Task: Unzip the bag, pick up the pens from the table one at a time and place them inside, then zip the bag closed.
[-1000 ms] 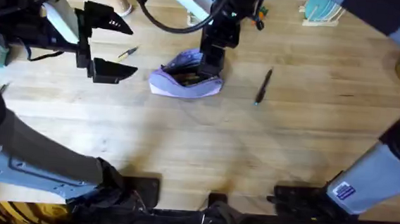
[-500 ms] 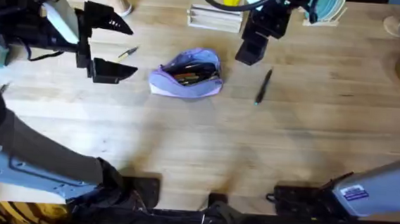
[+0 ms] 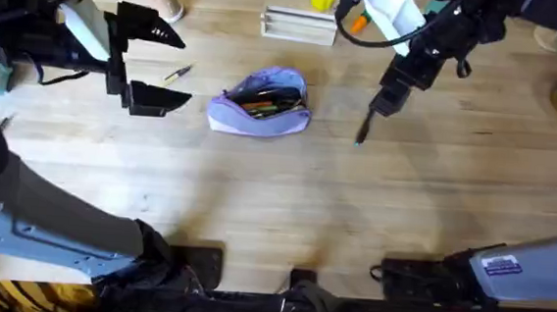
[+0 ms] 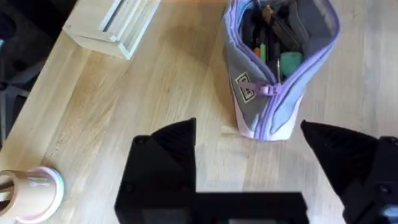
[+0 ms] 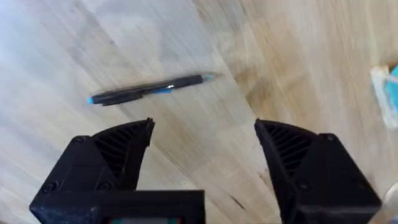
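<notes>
Lavender bag [image 3: 261, 103] lies unzipped mid-table [image 3: 285, 206], pens and a green item inside it, seen closest from the left wrist. Right of it lies a black pen [image 3: 364, 123] with bluish end; the right gripper [image 3: 388, 97], fingers spread and empty, hovers over it. Left gripper [image 3: 147, 66], released, sits left of the bag beside a yellowish pen [image 3: 177, 72].

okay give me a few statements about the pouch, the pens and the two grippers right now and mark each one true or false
1. The bag is unzipped and open. True.
2. The black pen lies inside the bag. False: it lies on the table, to the bag's right.
3. The right gripper is open, above the black pen. True.
4. The left gripper is shut on the yellowish pen. False: it is open and holds nothing.
5. The bag already holds items. True.
</notes>
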Available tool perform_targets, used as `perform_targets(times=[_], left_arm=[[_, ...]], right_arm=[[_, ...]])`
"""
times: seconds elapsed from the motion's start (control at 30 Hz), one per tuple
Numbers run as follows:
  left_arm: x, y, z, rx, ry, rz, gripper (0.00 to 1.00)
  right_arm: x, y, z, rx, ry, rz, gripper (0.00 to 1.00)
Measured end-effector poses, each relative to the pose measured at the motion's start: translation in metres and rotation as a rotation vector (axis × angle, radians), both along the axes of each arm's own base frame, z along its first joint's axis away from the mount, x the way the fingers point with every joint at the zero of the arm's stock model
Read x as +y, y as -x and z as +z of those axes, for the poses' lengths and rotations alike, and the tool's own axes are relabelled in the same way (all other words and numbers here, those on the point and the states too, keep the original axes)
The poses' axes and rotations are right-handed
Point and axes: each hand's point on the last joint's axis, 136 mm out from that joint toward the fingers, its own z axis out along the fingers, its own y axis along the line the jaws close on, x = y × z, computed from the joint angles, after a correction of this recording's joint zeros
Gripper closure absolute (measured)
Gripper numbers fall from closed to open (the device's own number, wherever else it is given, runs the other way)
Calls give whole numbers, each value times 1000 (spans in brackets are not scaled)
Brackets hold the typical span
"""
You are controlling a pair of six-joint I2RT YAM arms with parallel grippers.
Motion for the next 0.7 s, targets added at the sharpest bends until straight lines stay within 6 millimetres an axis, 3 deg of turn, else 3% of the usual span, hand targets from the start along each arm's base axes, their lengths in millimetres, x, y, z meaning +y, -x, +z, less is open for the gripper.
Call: perform_targets(times=[0.27,0.47,0.57,0.6,0.7], left_arm=[[0,0,0,0,0,0,7],[0,0,0,0,0,0,7],[0,0,0,0,0,0,7],[0,0,0,0,0,0,7],[0,0,0,-1,-1,0,7]], right_arm=[[-26,-24,3,-77,-108,-359,7],[-32,-25,0,-59,-278,-863,7],[-31,-20,-12,-36,-327,-1059,7],[-28,-11,-32,-17,-320,-1188,7],[-19,0,-50,-23,-275,-1247,7]])
